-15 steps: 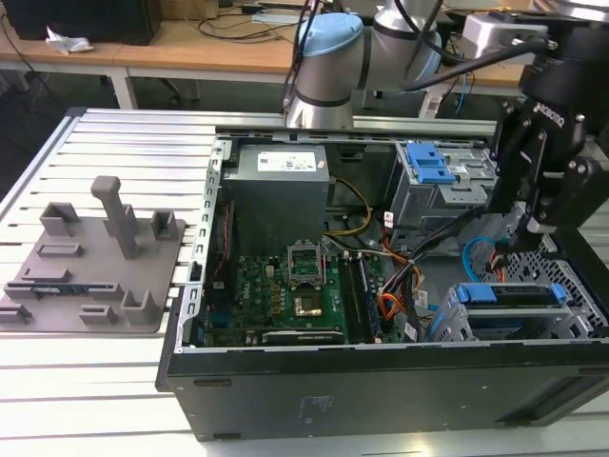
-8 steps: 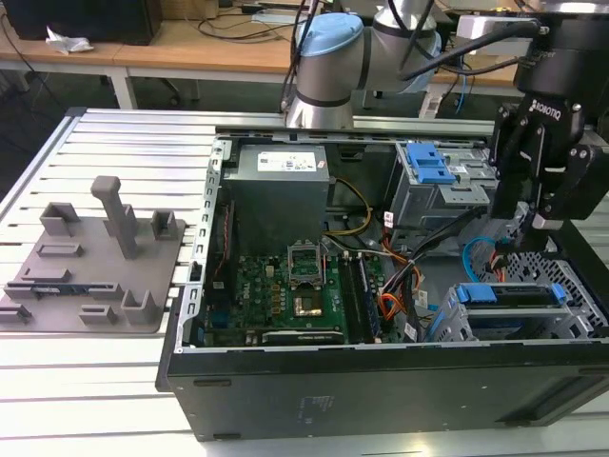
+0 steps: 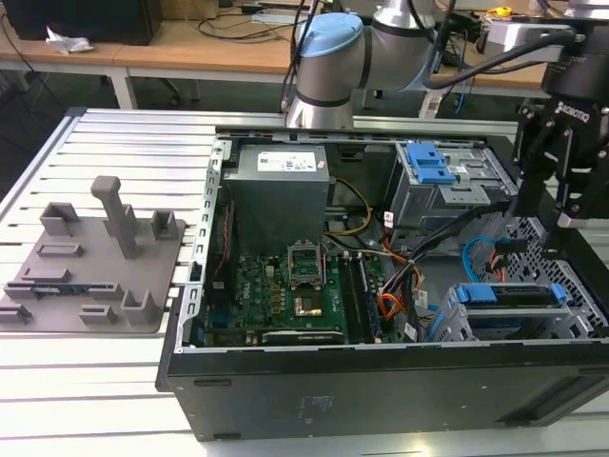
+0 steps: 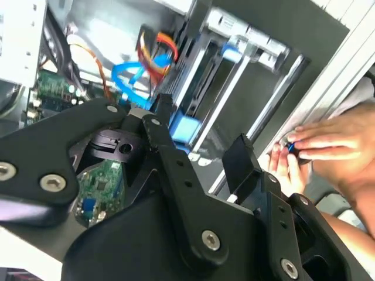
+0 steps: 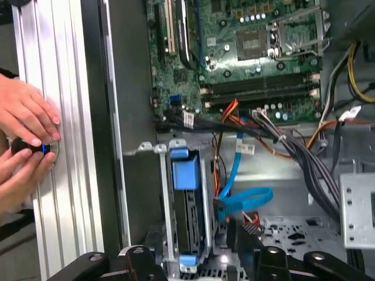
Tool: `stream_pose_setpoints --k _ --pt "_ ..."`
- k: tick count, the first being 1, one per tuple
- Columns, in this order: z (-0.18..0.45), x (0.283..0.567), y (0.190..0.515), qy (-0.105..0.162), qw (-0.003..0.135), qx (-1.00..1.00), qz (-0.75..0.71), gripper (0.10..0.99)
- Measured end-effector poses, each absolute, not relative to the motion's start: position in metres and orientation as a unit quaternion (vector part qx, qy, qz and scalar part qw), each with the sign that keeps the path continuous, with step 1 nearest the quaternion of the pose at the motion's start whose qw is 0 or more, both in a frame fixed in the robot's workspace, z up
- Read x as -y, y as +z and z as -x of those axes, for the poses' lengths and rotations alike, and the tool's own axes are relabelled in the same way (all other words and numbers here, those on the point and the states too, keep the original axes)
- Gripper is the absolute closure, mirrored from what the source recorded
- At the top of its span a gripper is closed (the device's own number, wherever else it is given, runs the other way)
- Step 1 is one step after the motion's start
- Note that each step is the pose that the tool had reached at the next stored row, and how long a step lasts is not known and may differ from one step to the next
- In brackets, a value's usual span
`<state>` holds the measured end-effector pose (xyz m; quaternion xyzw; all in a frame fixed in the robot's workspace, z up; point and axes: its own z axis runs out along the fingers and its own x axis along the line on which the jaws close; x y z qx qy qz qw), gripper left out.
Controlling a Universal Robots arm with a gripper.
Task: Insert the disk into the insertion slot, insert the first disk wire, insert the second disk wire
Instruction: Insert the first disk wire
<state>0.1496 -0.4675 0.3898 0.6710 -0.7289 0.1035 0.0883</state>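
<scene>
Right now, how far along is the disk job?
Done: the disk in its blue carrier sits inside the insertion slot. In hand: nothing; the pincer is open and empty. Left: the blue cable lies looped beside the disk; I cannot tell whether either wire is plugged in.

Disk (image 3: 476, 293): carrier frame finished in bright blue. Insertion slot (image 3: 455, 324): grey metal. Motherboard (image 3: 285, 286): green, dotted with silver solder points. Computer case (image 3: 362, 390): painted black. Data cable (image 5: 246, 199): coloured light blue. Surface (image 3: 124, 143): silver, ribbed with parallel grooves. Fixture block (image 3: 95, 257): moulded in plain grey.
</scene>
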Motion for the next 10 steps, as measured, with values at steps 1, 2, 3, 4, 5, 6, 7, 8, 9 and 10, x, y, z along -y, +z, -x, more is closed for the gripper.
stream_pose_setpoints --k 1,2,3,4,5,6,7,8,9,10 --pt "-0.154 0.467 0.389 0.103 0.088 0.729 -0.671 0.467" --pt "-0.156 0.467 0.388 0.103 0.088 0.729 -0.671 0.467" --pt "-0.156 0.467 0.386 0.103 0.088 0.729 -0.671 0.467" --pt "-0.156 0.467 0.384 0.103 0.088 0.729 -0.671 0.467" --pt "-0.156 0.467 0.381 0.103 0.089 0.735 -0.665 0.467" --pt "-0.157 0.467 0.380 0.102 0.090 0.738 -0.661 0.467" --pt "-0.156 0.467 0.378 0.102 0.090 0.742 -0.657 0.467" --pt "-0.156 0.466 0.376 0.102 0.092 0.745 -0.652 0.467" --pt "-0.156 0.464 0.374 0.104 0.093 0.745 -0.652 0.467" --pt "-0.156 0.461 0.373 0.107 0.094 0.745 -0.652 0.467"
